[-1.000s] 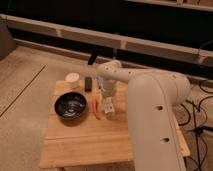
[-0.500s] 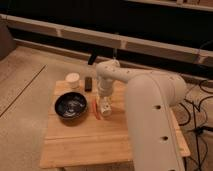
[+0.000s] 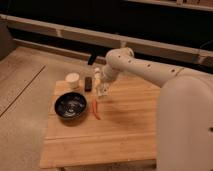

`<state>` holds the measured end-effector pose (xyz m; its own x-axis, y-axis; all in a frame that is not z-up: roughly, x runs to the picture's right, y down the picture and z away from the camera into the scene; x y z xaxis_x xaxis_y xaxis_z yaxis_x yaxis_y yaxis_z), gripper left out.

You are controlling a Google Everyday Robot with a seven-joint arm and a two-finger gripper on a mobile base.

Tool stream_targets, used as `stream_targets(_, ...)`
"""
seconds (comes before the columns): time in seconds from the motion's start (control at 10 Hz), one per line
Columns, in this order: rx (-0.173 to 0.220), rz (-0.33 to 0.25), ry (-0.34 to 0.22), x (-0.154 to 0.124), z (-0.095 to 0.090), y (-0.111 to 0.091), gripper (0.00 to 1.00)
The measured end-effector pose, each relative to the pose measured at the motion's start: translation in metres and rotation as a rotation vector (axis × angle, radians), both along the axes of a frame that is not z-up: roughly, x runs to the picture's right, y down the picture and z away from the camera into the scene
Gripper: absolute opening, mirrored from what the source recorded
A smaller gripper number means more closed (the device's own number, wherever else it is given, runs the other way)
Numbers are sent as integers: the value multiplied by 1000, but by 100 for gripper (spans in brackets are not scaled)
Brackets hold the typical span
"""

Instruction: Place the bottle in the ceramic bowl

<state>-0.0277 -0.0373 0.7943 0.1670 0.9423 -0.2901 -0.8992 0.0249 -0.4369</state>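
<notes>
Bowl point(image 3: 70, 106): it is seen on the left part of the table point(image 3: 125, 132), well back from the near side. The bottle is not in it yet.
Cup point(image 3: 73, 80): it is set just past the bowl, on the far side.
Dark block point(image 3: 88, 83): it is laid just right of the cup.
Stick point(image 3: 95, 110): it is laid just right of the bowl, with its long way running from near to far.
Bottle point(image 3: 97, 75): a small white shape is seen right of the dark block, at the gripper. It looks to be standing up, but this is hard to tell.
Gripper point(image 3: 103, 90): it is held well up over the table and pointed down, just past the far end of the stick.
Grip: it cannot be told if it is wide, narrow or holding the bottle.
Arm point(image 3: 145, 75): it is reached in from the right.
Way to go: the bowl is found to the left of the gripper and nearer, with the stick between them. So the bottle would likely have to be carried left and nearer, over the stick.
</notes>
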Motion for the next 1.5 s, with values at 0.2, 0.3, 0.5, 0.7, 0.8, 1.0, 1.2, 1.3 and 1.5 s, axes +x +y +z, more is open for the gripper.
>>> stream_targets(0.2,38,30,-18,-7,-24,-4,0)
stream_targets(0.3,37,28,-20,-9,-24,-3,0)
stream_targets(0.5,40,7,-17,-12,-24,-3,0)
stream_targets(0.7,51,-147,-44,-45,-26,6,0)
stream_targets(0.8,41,-267,-70,-71,-24,23,0)
stream_targets(1.0,14,-436,-106,-105,-15,50,0)
stream_targets(1.2,-34,-559,-119,-128,4,71,0)
stream_targets(1.3,-53,-584,-122,-133,13,75,0)
stream_targets(1.5,-103,-625,-147,-154,35,82,0)
